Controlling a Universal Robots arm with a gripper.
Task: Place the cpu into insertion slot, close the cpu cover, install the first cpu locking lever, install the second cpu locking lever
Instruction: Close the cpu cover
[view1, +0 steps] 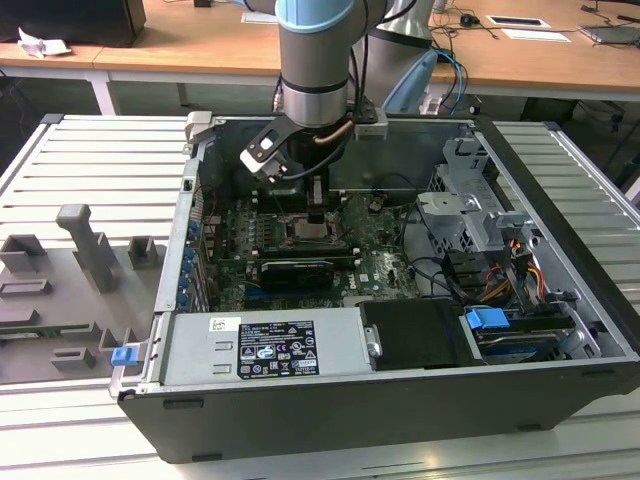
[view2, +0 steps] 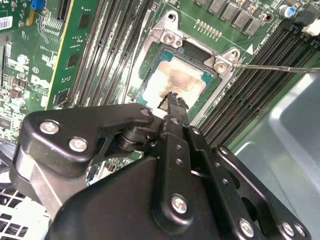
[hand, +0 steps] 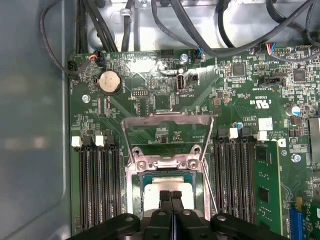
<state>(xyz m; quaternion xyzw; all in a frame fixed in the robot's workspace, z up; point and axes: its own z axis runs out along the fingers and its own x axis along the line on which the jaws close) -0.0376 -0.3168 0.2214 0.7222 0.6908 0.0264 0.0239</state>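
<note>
Inside the computer case (view1: 330, 420), my fingers (hand: 164, 196), closed together, sit over the cpu (hand: 152, 187) in the insertion slot (hand: 131, 192), cpu cover (hand: 167, 118) raised; off-centre pressure would probably tilt the chip.

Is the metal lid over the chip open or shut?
Open. The lid is swung back on its hinge, the green board shows through its window, and the chip lies uncovered.

A robotics lab or workshop: an opened computer case (view1: 400, 410) lies on a ribbed metal counter (view1: 90, 160), grey fixture blocks (view1: 88, 245) at the exterior view's left, wooden desks (view1: 200, 45) with papers (view1: 536, 34) far behind.
</note>
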